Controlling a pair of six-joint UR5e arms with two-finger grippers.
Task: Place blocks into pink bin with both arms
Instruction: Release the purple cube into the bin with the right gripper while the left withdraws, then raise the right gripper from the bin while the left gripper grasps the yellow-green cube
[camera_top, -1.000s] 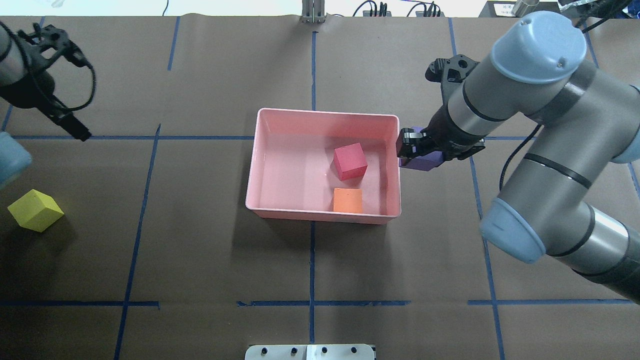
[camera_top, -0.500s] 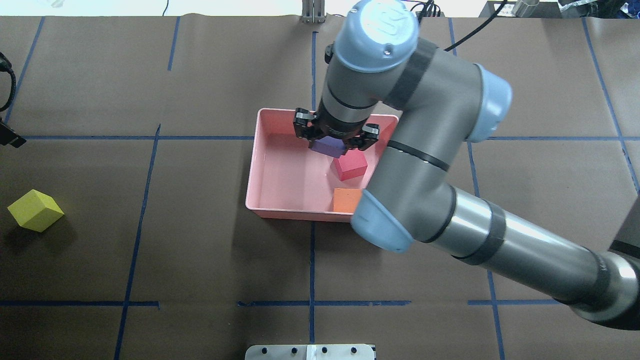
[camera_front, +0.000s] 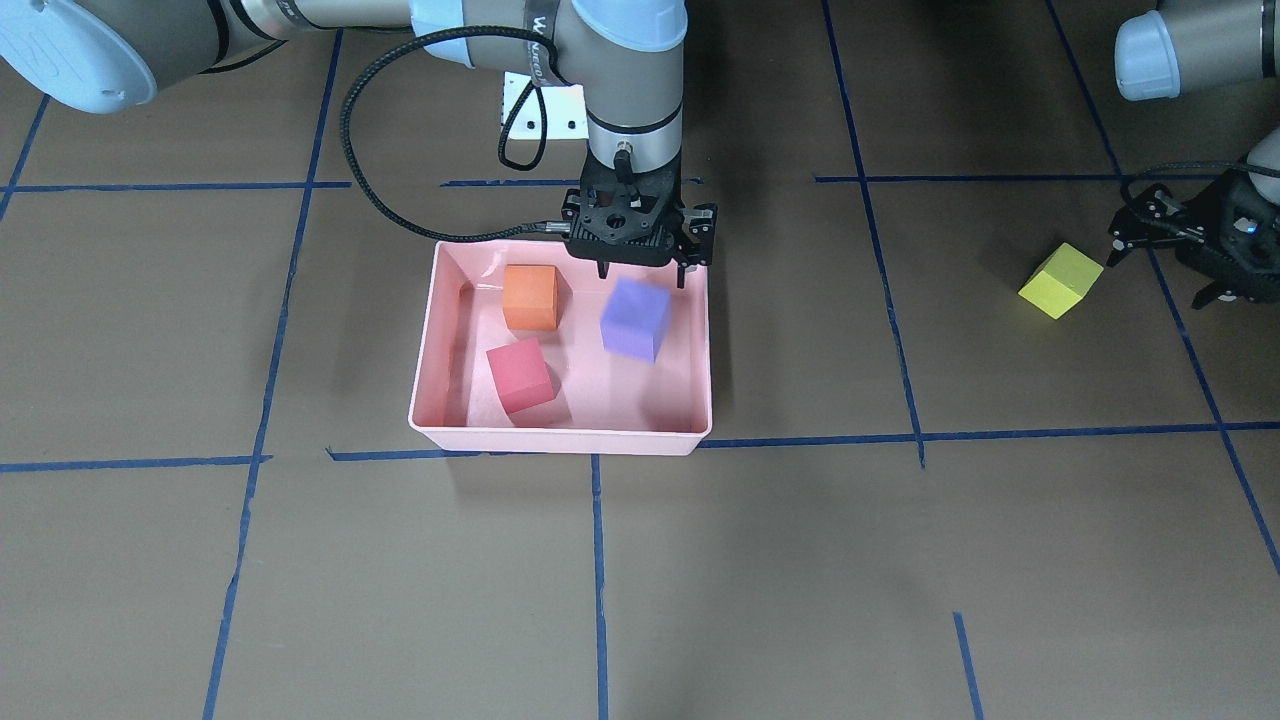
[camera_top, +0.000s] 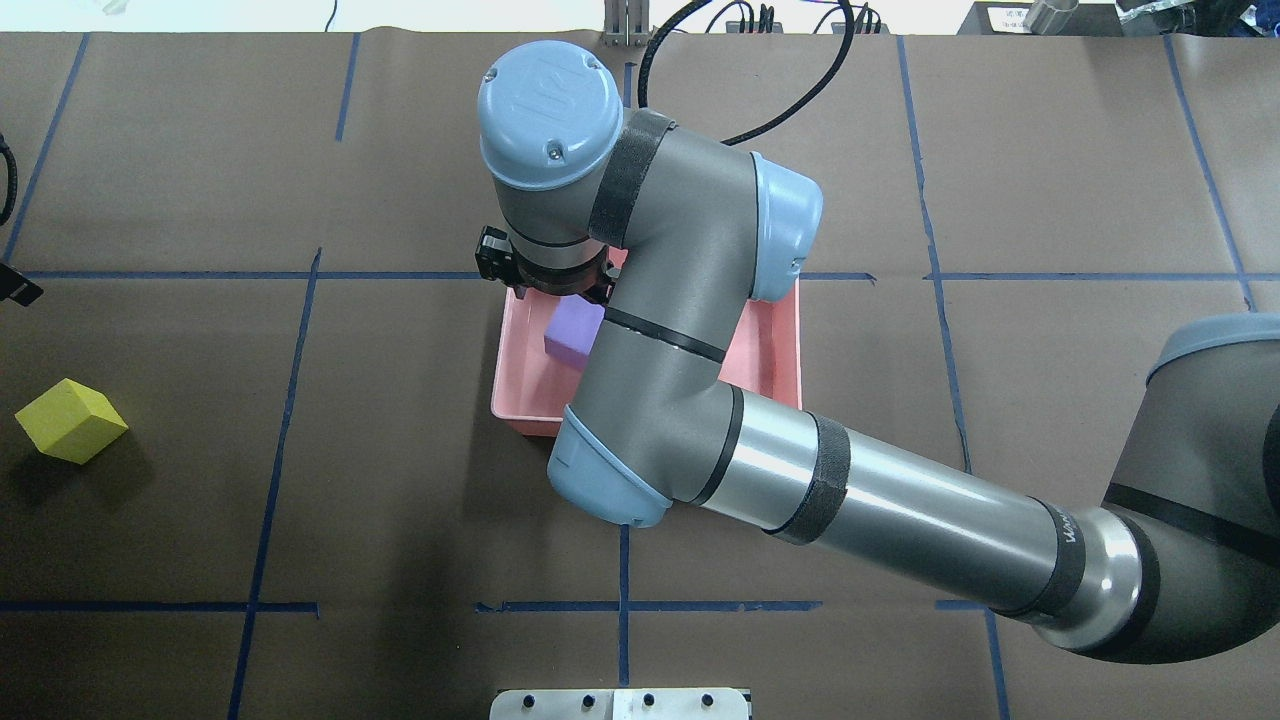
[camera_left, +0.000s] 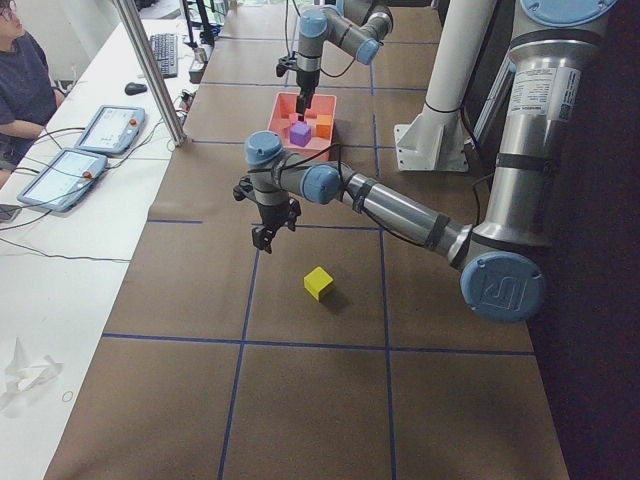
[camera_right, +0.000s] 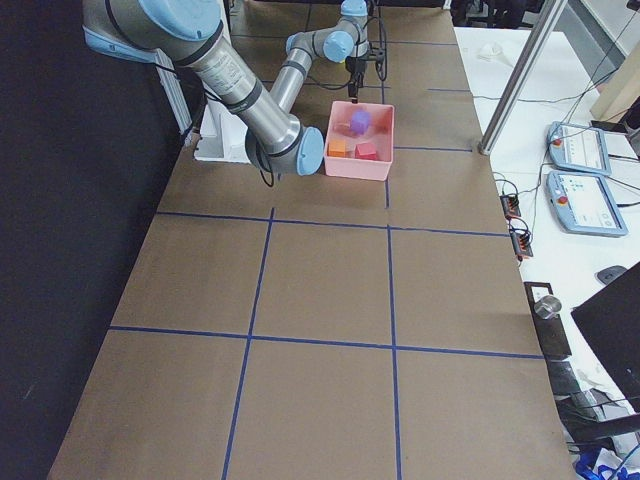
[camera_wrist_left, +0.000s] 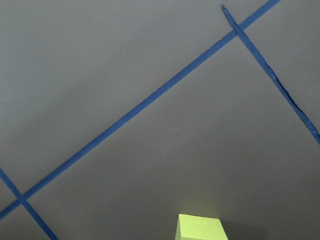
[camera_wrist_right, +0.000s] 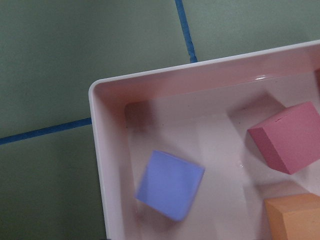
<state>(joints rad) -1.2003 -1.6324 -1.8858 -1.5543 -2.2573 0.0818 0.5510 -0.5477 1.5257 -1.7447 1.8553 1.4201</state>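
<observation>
The pink bin (camera_front: 428, 330) stands mid-table and holds the orange block (camera_front: 530, 297), the red-pink block (camera_front: 520, 375) and the purple block (camera_front: 634, 318). My right gripper (camera_front: 640, 268) hangs open over the bin's robot-side edge, just above the purple block. That block is free of the fingers, tilted, and blurred in the right wrist view (camera_wrist_right: 170, 185). In the overhead view the right arm covers most of the bin (camera_top: 790, 340). The yellow-green block (camera_front: 1060, 281) lies on the table far off to my left. My left gripper (camera_front: 1150, 265) is open and empty beside it.
The white pedestal base (camera_front: 540, 105) stands behind the bin on the robot's side. A white plate (camera_top: 620, 703) sits at the table's near edge. Blue tape lines cross the brown paper. An operator (camera_left: 20, 70) sits by tablets beyond the far edge.
My right arm carried the purple block from beside the bin's right wall over the bin to its left end and let it go. My left gripper drew back to the overhead view's left edge.
</observation>
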